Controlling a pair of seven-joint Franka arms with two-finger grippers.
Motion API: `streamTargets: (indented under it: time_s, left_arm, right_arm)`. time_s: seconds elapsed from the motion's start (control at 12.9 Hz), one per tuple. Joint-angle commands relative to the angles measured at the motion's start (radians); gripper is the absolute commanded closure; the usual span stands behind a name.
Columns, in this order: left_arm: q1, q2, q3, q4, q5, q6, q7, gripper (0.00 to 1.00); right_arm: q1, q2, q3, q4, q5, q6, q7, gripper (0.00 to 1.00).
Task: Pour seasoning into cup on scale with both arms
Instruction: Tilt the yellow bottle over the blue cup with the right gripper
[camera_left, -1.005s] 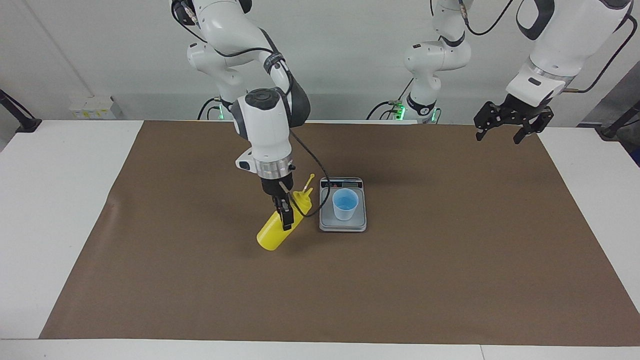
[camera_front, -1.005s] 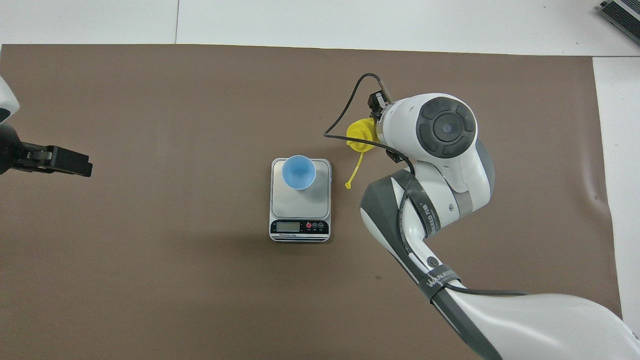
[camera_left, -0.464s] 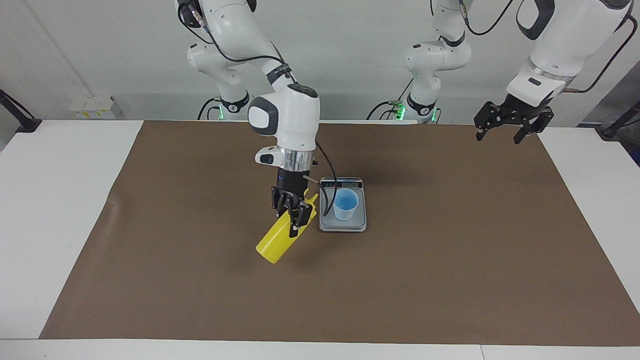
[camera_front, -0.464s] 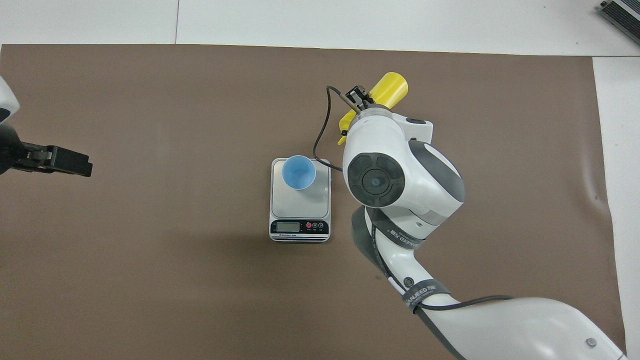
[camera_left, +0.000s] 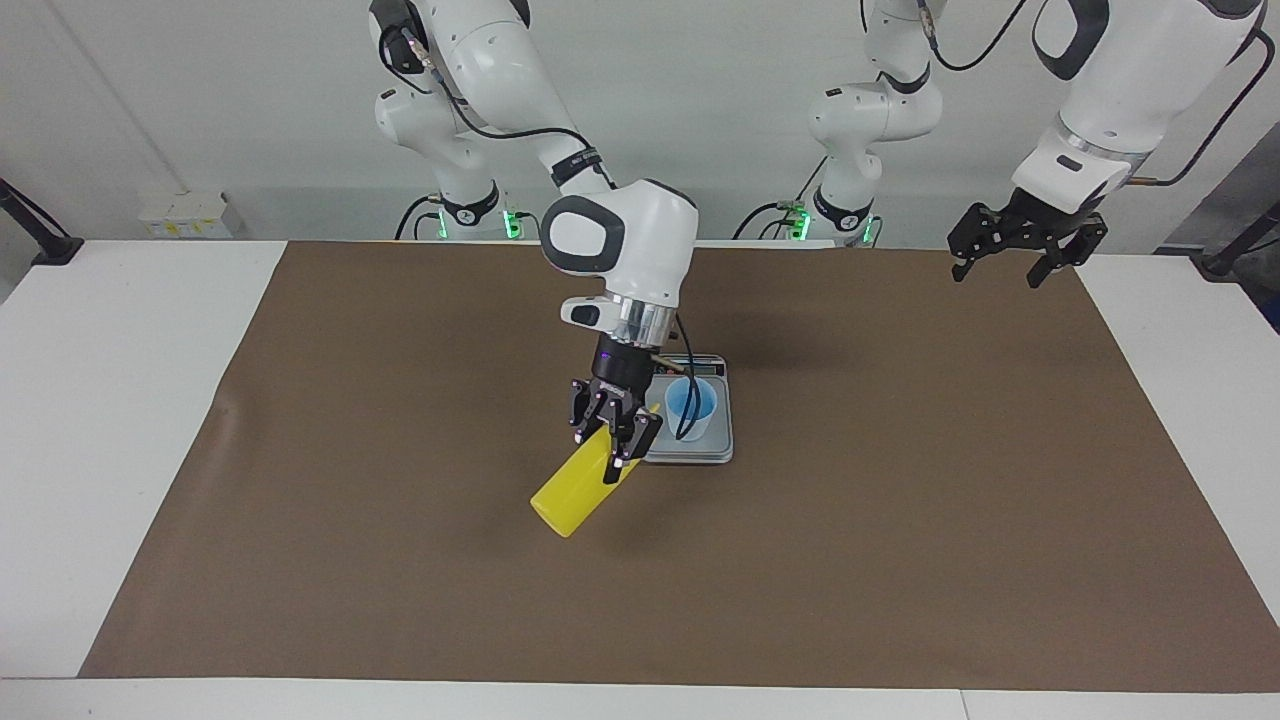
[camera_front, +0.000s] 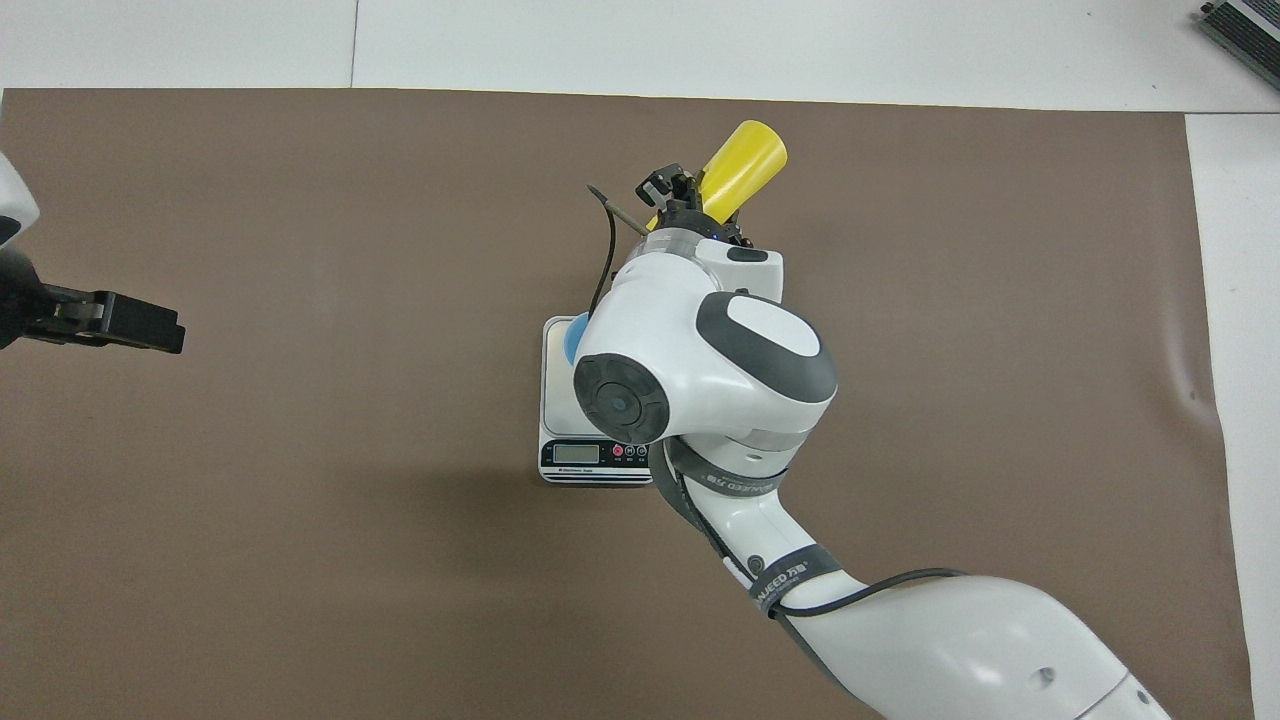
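My right gripper (camera_left: 612, 442) is shut on the yellow seasoning bottle (camera_left: 575, 488), holding it tilted in the air. The bottle's base points away from the robots and down toward the mat. Its nozzle end points up toward the pale blue cup (camera_left: 695, 408). The cup stands on the silver-grey scale (camera_left: 716, 448), beside the gripper. In the overhead view the right arm covers most of the scale (camera_front: 556, 400) and leaves only a sliver of the cup (camera_front: 572, 341). The bottle (camera_front: 742, 166) juts out past the right gripper (camera_front: 684, 203). My left gripper (camera_left: 1003, 262) waits open in the air, also visible in the overhead view (camera_front: 125, 326).
A brown mat (camera_left: 900, 560) covers most of the white table (camera_left: 100, 400). The scale's display strip (camera_front: 598, 454) faces the robots. A black cable (camera_left: 684, 395) hangs from the right wrist in front of the cup.
My right gripper has carried the bottle away from the robots, and its wrist has turned. The bottle's nozzle now lies closer to the cup. The left arm has not moved.
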Motion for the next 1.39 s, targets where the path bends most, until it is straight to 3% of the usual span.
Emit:
streamTargets:
  time_s: [0.0,0.23,0.7,0.85,1.31]
  left_arm:
    - [0.018,-0.029,-0.009,-0.029,0.013,-0.003,0.002,0.00]
    - [0.018,-0.029,-0.009,-0.029,0.013,-0.003,0.001,0.00]
    - [0.018,-0.029,-0.009,-0.029,0.013,-0.003,0.002,0.00]
    - [0.018,-0.029,-0.009,-0.029,0.013,-0.003,0.002,0.00]
    - [0.018,-0.029,-0.009,-0.029,0.013,-0.003,0.001,0.00]
  right_arm:
    - [0.019,0.029,0.002,0.054,-0.152,-0.058,0.092,1.00]
    - [0.042,0.023,0.000,0.023,-0.304,-0.094,0.138,1.00]
    - [0.131,0.009,0.000,-0.032,-0.358,-0.187,0.197,1.00]
    - [0.130,-0.020,0.000,-0.096,-0.465,-0.190,0.230,1.00]
    - [0.145,-0.022,0.002,-0.121,-0.532,-0.208,0.261,1.00]
